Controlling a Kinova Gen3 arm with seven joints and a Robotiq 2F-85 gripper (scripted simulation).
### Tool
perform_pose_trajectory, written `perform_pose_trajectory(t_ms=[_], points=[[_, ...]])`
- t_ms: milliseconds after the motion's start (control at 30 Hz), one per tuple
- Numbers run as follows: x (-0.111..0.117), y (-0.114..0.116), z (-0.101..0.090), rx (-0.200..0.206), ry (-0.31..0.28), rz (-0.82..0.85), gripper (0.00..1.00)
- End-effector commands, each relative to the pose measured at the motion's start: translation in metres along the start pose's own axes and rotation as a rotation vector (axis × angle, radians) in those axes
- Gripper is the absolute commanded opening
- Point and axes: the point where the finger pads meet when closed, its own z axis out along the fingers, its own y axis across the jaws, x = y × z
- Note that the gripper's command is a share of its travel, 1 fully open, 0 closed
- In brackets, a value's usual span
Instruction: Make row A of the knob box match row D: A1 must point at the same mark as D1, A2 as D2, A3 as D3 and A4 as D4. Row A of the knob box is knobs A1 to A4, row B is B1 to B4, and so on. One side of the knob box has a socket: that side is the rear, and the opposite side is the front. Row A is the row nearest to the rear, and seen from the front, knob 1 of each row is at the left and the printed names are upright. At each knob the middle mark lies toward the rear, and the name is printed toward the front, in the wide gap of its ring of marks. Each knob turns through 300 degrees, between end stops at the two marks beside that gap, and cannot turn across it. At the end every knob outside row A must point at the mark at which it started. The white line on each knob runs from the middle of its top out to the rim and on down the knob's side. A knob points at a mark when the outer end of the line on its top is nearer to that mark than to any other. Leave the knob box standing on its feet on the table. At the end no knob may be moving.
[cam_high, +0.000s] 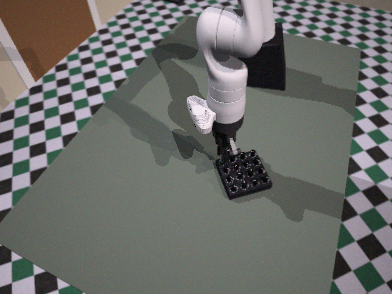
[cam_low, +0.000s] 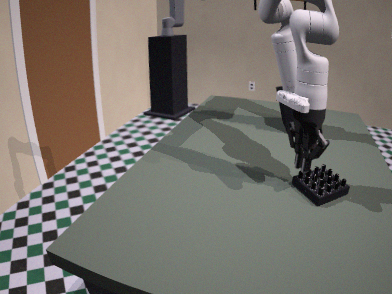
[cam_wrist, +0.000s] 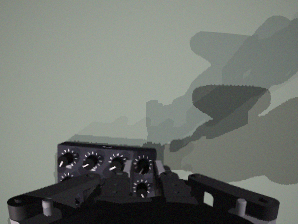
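1. We see the gripper hanging straight down over one corner of the knob box, the back left corner in the top view.
2. Its fingertips reach down to the tops of the knobs at that corner; whether they touch one we cannot tell.
3. Our fingers stand close together with only a narrow gap, and they grip nothing.
4. In the wrist view the box lies just ahead of the gripper, one row of four knobs in sight and more half hidden by the fingers.
5. The box is small, black and square, with sixteen black knobs in four rows.
6. Each knob sits in a ring of white marks; the marks and names are too small for us to read.
7. It stands flat on the table, towards the right of the top in both room views, well away from every edge.
8. The table is a plain grey-green slab crossed by the arm's shadows.
9. Around it the floor is checked in green, black and white.
10. The exterior view shows beige walls, a brown door, a wall socket and a black column with a grey fixture on top.
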Motion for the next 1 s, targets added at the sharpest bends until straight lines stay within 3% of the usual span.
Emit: perform_pose_trajectory(t_ms=[0,967], points=[[0.000,-0.001,-0.001,0.001,0.000,0.000,0.19],[0.000,-0.001,0.012,0.001,0.000,0.000,0.19]])
